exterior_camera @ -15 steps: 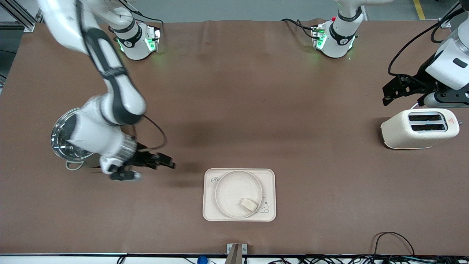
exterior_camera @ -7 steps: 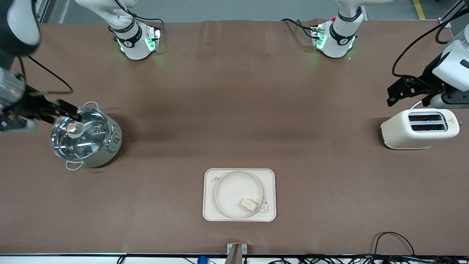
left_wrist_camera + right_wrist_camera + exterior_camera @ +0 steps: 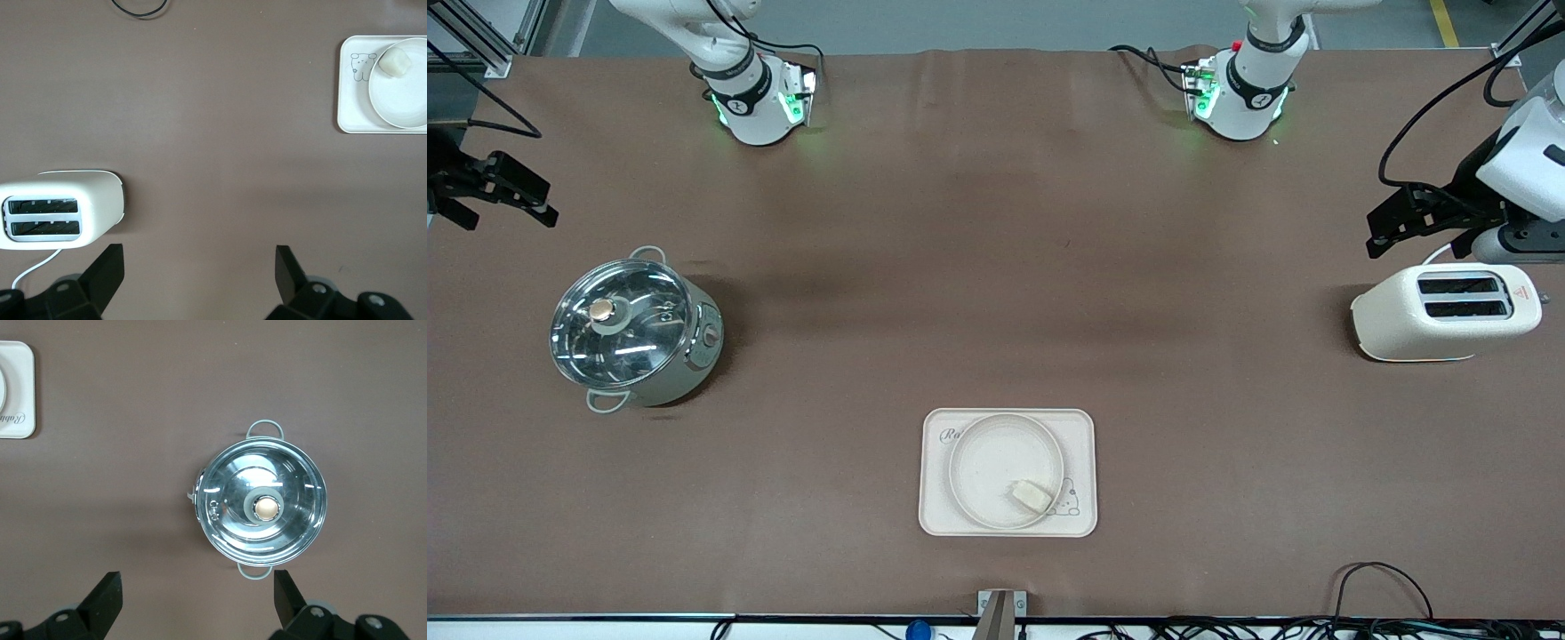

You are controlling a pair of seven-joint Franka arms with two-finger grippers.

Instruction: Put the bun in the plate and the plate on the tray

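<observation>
End effectors spread, over bare table

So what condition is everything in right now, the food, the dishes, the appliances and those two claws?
bun: lying in the plate, near its rim
plate: sitting on the tray
tray: flat on the table, carrying the plate
pot: glass lid on
toaster: upright, both slots empty
left gripper: open, holding nothing, over the table beside the toaster
right gripper: open, holding nothing, over the table beside the pot

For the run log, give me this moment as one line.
bun in plate | plate on tray | left gripper open above table beside toaster | right gripper open above table beside pot
</observation>
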